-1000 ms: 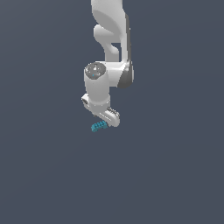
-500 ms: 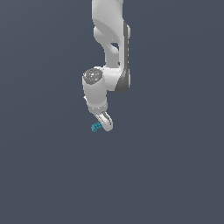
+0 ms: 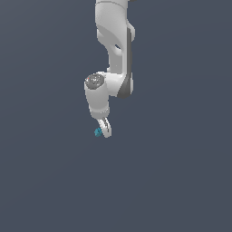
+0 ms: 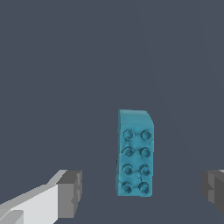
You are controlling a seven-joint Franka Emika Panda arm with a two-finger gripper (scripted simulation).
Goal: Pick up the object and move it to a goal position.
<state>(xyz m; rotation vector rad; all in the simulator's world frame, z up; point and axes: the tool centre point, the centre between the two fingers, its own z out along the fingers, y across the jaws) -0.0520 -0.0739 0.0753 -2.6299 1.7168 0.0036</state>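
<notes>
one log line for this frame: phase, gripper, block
phase: pre-grasp | gripper: open, pads either side of block, no contact | teal block: studs facing wrist camera, not held

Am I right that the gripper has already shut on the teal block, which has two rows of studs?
Not quite: the wrist view shows the gripper open, its fingers standing apart on either side of the teal block without touching it. The block does have two rows of studs.

The exterior view faces the arm [image 3: 113, 54] from afar; the wrist view looks closely down past the end effector [image 4: 140, 192].
</notes>
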